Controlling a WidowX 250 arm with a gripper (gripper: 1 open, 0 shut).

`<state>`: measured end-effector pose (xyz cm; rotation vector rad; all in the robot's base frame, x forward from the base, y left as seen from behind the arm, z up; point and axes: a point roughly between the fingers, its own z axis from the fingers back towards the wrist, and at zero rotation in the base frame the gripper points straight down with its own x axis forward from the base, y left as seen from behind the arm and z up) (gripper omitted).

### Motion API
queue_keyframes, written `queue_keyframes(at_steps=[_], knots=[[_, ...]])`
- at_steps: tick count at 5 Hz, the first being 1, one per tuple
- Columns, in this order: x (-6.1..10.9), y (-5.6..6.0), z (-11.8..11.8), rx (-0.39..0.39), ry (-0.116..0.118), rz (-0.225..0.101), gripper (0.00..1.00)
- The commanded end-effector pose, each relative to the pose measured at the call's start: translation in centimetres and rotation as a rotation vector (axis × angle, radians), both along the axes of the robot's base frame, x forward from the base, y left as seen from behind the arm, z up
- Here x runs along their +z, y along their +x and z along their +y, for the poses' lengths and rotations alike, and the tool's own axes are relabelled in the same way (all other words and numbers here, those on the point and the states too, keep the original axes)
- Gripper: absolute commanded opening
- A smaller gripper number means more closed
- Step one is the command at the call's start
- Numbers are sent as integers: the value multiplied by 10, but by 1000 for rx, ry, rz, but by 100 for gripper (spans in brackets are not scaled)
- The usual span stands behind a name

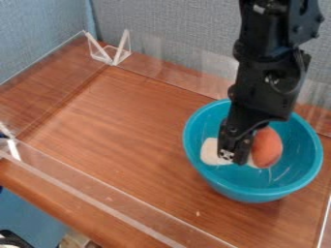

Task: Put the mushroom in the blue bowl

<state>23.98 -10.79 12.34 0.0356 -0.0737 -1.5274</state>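
The mushroom (266,148) lies sideways inside the blue bowl (254,190) at the right of the wooden table. Its reddish-orange cap points right and its cream stem (214,150) points left. My gripper (235,151) reaches down into the bowl from above, its black fingers shut across the mushroom's middle. The mushroom sits low in the bowl, near its bottom; whether it touches the bottom I cannot tell. The arm hides part of the bowl's far rim.
The wooden table (104,126) is ringed by low clear plastic walls (52,165). A small white wire stand (108,46) sits at the back left corner. The bowl is close to the table's right edge.
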Motion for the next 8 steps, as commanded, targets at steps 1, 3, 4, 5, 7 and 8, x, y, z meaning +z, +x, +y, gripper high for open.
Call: queue_keyframes(at_steps=[1, 3, 4, 5, 7, 8], knots=[[3, 3, 5, 10, -1, -20, 0], [0, 2, 8, 6, 9, -21, 0], [2, 3, 11, 2, 14, -27, 0], [3, 4, 14, -1, 17, -35, 0], [1, 4, 15, -9, 24, -43, 0], [0, 5, 17, -10, 27, -45, 0]])
